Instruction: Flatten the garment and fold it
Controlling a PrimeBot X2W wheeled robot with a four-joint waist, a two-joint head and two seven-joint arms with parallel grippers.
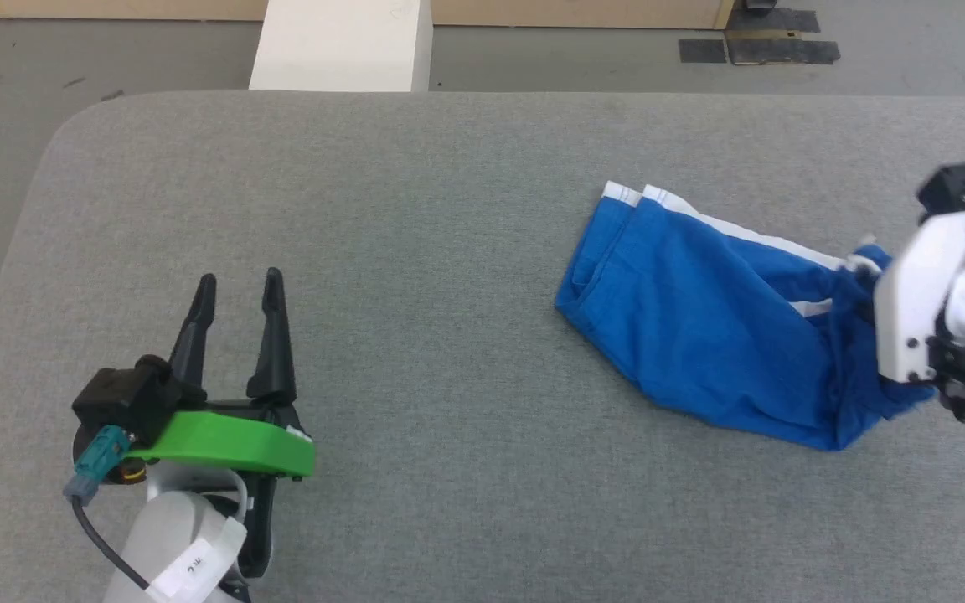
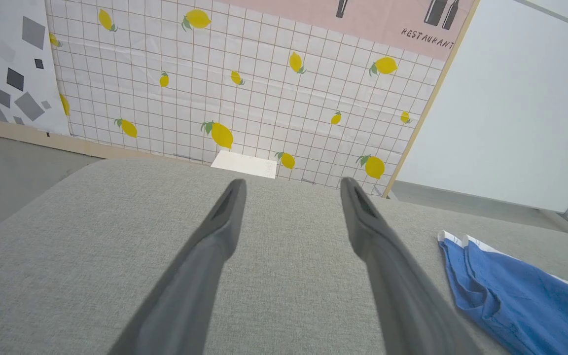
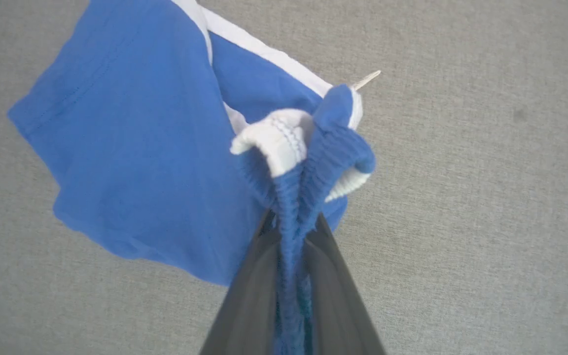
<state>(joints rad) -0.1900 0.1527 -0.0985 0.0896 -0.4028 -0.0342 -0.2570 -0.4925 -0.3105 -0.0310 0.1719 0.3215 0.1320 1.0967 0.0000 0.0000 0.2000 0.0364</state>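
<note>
The blue shorts [image 1: 700,335] are lying on the grey cloth-covered table [image 1: 449,209] in the right half of the head view, crumpled rather than flat. Their leg hems are pointing toward the upper left of that frame, and a white side stripe [image 1: 750,234] is running along their upper edge. Their right end is bunching up where it meets the white wrist at the right edge.

In the right wrist view, the right gripper [image 3: 294,219] is pinching the ribbed waistband [image 3: 323,153] – its two dark fingers are closing narrowly on a gathered fold of blue and white elastic at the centre of the frame. The rest of the shorts [image 3: 141,138] is spreading toward the upper left.

The left gripper [image 1: 240,278] is sitting at the lower left of the head view, well apart from the shorts, its jaws standing wide and holding nothing. In the left wrist view the left gripper [image 2: 292,183] is pointing across the table toward a wall [image 2: 264,74] patterned with lemons – the shorts [image 2: 511,301] are showing at the lower right. A white box [image 1: 340,42] is standing beyond the table's far edge.
</note>
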